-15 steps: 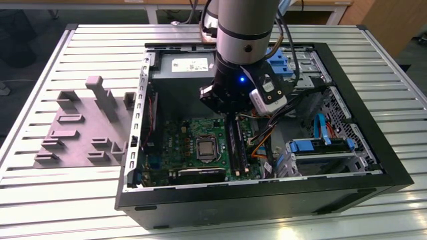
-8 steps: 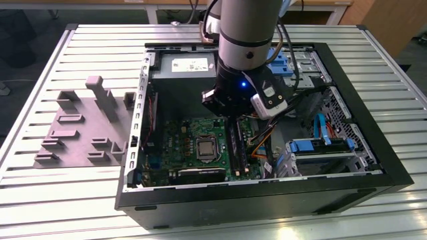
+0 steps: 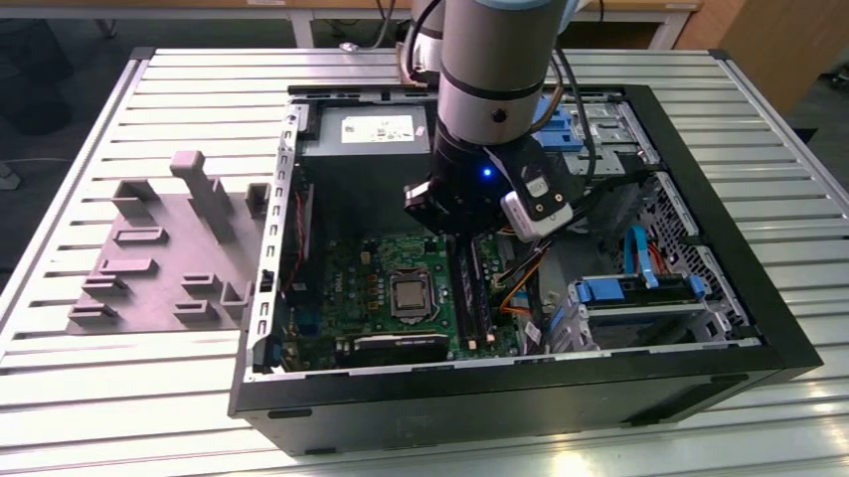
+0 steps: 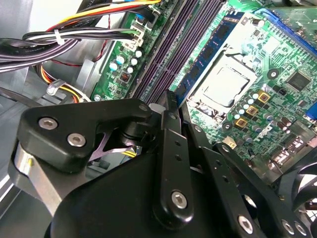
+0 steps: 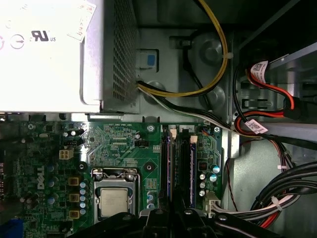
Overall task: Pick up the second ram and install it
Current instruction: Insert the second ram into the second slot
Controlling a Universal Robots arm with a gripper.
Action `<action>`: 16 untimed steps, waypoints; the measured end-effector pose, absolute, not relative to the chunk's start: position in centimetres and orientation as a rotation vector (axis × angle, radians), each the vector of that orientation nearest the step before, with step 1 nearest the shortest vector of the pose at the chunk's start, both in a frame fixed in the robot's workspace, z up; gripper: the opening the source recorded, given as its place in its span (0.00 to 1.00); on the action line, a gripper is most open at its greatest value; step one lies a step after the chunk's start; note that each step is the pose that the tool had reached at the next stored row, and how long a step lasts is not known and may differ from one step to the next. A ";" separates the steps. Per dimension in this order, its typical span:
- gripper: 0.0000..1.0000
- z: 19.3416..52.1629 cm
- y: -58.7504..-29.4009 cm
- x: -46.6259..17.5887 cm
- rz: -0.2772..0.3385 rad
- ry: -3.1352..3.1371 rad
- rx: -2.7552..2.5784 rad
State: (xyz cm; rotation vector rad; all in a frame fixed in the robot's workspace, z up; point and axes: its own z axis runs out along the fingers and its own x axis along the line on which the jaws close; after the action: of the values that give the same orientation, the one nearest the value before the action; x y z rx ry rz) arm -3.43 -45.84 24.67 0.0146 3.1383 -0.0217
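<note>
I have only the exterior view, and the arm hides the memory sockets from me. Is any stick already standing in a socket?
Observer: Yes. In the second wrist view one blue-green memory stick stands in the socket beside the processor.
Operator: And where is the end effector?
Observer: In that same view the end effector is close over one end of this stick.
Operator: Are cables in the way?
Observer: In the first wrist view the yellow cable curves past the power supply, apart from the sockets.
</note>
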 end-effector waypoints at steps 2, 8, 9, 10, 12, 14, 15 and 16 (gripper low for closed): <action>0.14 24.7 -45.8 -3.4 -0.022 3.138 0.015; 0.14 24.7 -45.9 -3.4 -0.022 3.138 0.015; 0.14 24.6 -45.9 -3.4 -0.022 3.138 0.015; 0.14 24.6 -45.9 -3.4 -0.022 3.138 0.015; 0.14 24.4 -45.9 -3.4 -0.022 3.138 0.014; 0.14 24.1 -45.9 -3.3 -0.022 3.138 0.014; 0.14 24.0 -45.9 -3.3 -0.022 3.138 0.015; 0.14 23.8 -45.9 -3.3 -0.022 3.138 0.015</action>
State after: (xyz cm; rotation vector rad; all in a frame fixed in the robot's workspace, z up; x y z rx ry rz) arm -3.28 -45.94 23.79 0.0148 3.1383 -0.0218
